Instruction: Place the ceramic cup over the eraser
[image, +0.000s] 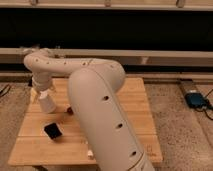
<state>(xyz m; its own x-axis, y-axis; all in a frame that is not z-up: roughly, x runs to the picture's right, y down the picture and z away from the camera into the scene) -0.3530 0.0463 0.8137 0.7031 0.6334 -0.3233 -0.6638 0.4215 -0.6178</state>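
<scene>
Hiding much of the wooden table (135, 95), the big white arm (100, 115) covers most of a small red thing (69, 109). At the far left, the gripper (42, 93) is closed around the ceramic cup (47, 104), which tilts above the wood. The eraser (53, 131) lies nearer, apart from the cup.

Warm, dim light; table (135, 100) evenly lit, wall beyond its far edge dark. My gripper (43, 93), clasping the ceramic cup (47, 104) near the left edge, reads pale.
</scene>
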